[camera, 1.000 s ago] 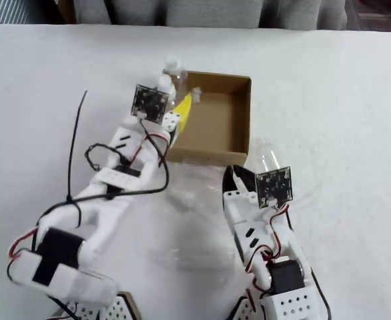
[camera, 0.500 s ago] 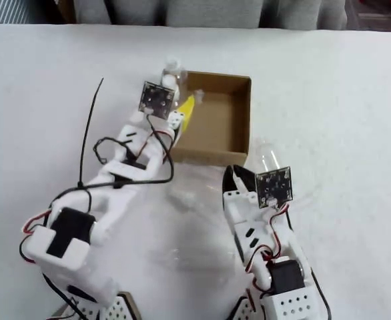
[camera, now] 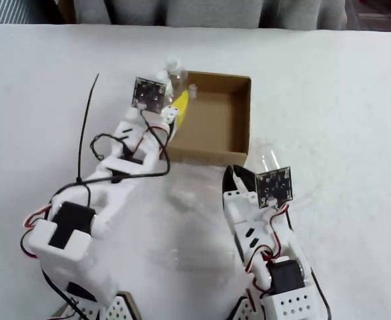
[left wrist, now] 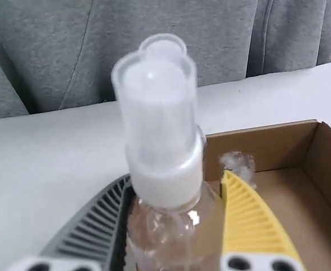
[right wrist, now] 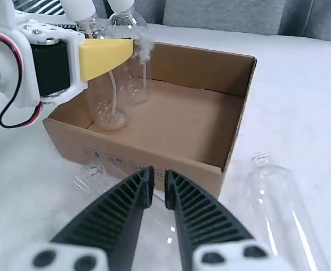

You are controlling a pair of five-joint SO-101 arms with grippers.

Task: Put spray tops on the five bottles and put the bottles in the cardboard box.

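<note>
My left gripper point(left wrist: 177, 189) is shut on a clear bottle point(left wrist: 166, 217) that carries a white spray top point(left wrist: 161, 118). In the right wrist view this bottle point(right wrist: 105, 99) stands upright inside the cardboard box point(right wrist: 213, 70), by its left wall, with the yellow finger point(right wrist: 106, 56) against it. A second topped bottle point(right wrist: 130, 62) stands in the box corner behind it. My right gripper point(right wrist: 158, 189) hangs low in front of the box, shut on nothing. An uncapped bottle point(right wrist: 284, 206) lies beside it. In the high view the left gripper point(camera: 175, 101) sits at the box's point(camera: 239, 120) left edge.
More clear bottles lie on the table in front of the box point(camera: 182, 197), one close to the box wall point(right wrist: 92, 175). Another lies right of the box near the right arm point(camera: 265, 157). Grey curtain hangs behind the table. White tabletop is open to the right.
The left arm has shifted slightly at the box's left wall, still gripping the bottle. The right arm has not moved.
</note>
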